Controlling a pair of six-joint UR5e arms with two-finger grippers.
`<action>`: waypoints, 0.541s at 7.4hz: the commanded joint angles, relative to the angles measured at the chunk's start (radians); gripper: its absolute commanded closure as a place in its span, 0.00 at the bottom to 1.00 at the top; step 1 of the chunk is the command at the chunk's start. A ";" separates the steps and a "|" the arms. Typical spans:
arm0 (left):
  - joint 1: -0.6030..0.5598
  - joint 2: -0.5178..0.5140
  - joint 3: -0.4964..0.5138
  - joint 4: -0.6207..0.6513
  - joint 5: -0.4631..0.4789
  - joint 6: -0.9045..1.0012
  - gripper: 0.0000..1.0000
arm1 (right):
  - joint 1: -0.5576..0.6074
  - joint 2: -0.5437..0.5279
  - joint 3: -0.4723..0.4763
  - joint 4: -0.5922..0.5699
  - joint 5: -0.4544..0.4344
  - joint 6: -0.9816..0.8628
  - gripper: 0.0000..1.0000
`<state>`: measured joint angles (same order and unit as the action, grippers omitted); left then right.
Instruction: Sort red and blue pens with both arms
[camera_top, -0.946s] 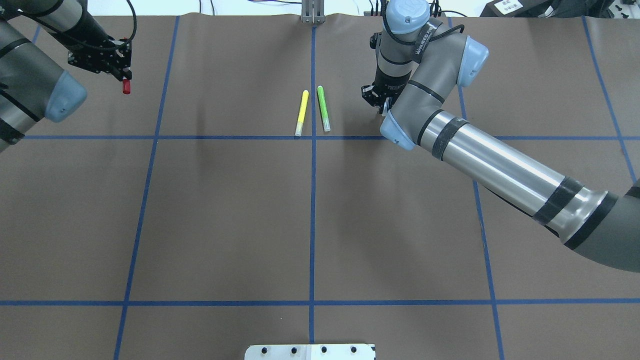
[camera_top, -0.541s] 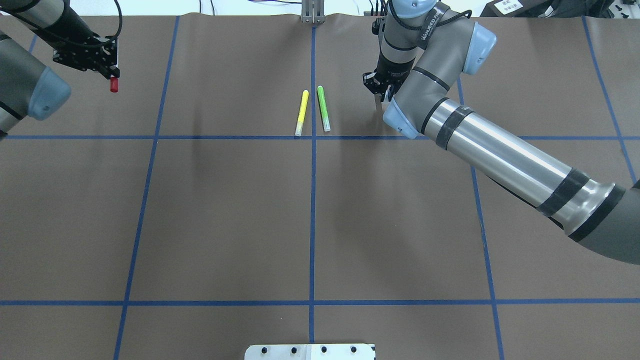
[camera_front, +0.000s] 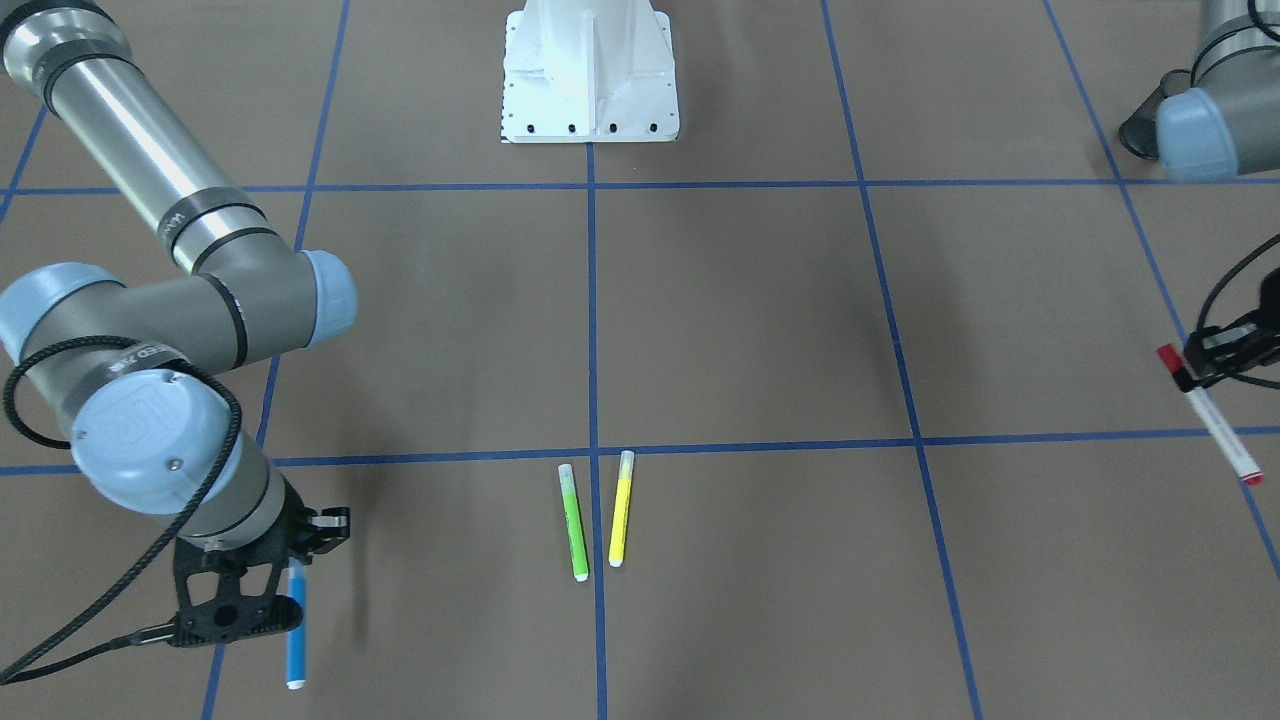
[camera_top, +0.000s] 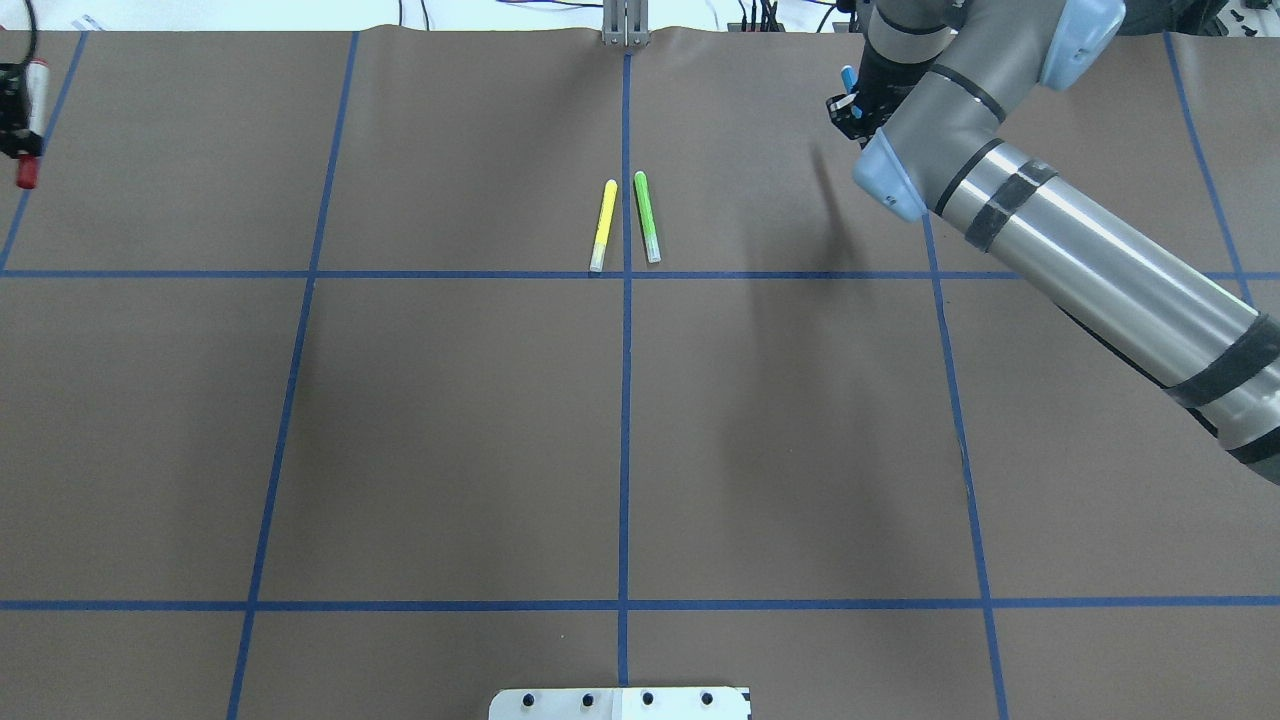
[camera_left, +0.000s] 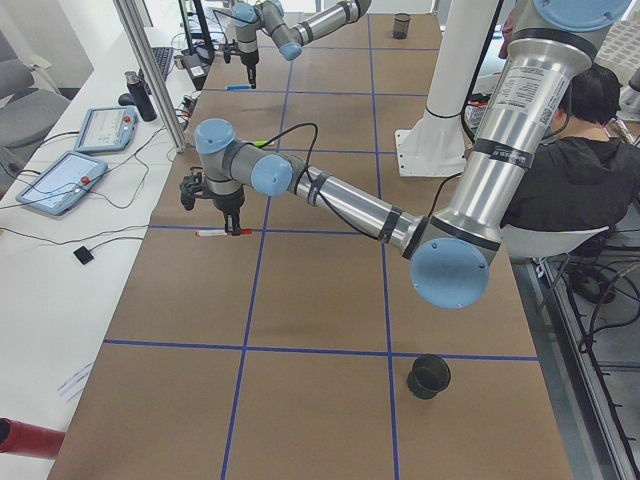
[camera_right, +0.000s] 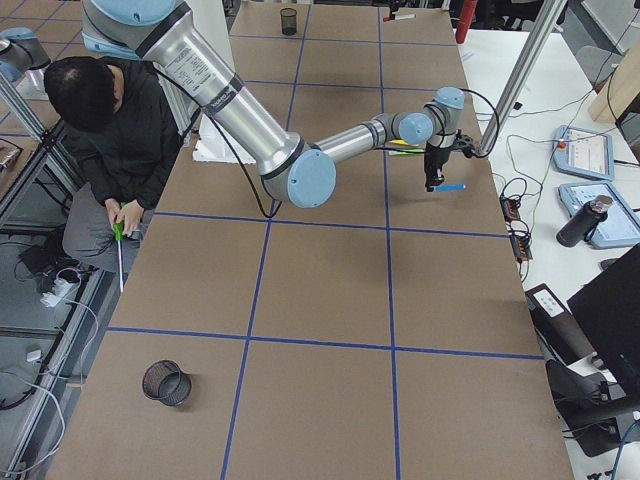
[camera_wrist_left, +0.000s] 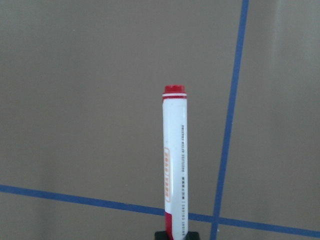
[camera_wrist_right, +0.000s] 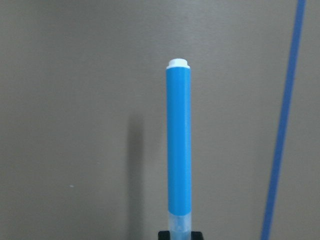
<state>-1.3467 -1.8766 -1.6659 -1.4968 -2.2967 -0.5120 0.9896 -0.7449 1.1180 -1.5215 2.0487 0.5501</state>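
Note:
The red pen (camera_front: 1208, 415), white-barrelled with a red cap, is held at its cap end by my left gripper (camera_front: 1190, 375), which is shut on it. That pen (camera_top: 30, 125) sits at the far left edge of the mat in the overhead view. It juts forward in the left wrist view (camera_wrist_left: 175, 165). The blue pen (camera_front: 296, 628) hangs from my right gripper (camera_front: 290, 578), shut on its pale cap end. This pair is near the far right of the mat, the gripper (camera_top: 850, 105) half hidden by the arm. The blue barrel (camera_wrist_right: 179, 145) stands clear of the mat.
A yellow marker (camera_top: 604, 225) and a green marker (camera_top: 647, 217) lie side by side at the far middle of the mat. A black mesh cup (camera_left: 429, 375) stands near the left end, another (camera_right: 166, 382) near the right end. A seated person (camera_right: 110, 120) is behind the robot base (camera_front: 588, 70).
Both arms swung outward. The left gripper carried the red pen to the mat's left edge. The right gripper carried the blue pen right and farther back.

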 joint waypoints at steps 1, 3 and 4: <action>-0.109 0.123 -0.020 0.039 0.107 0.241 1.00 | 0.070 -0.083 0.072 -0.112 -0.008 -0.193 1.00; -0.170 0.201 -0.021 0.041 0.184 0.390 1.00 | 0.154 -0.145 0.114 -0.190 -0.044 -0.373 1.00; -0.205 0.223 -0.031 0.044 0.197 0.417 1.00 | 0.181 -0.155 0.127 -0.272 -0.126 -0.478 1.00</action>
<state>-1.5080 -1.6887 -1.6892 -1.4563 -2.1281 -0.1569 1.1284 -0.8754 1.2244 -1.7099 1.9958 0.2020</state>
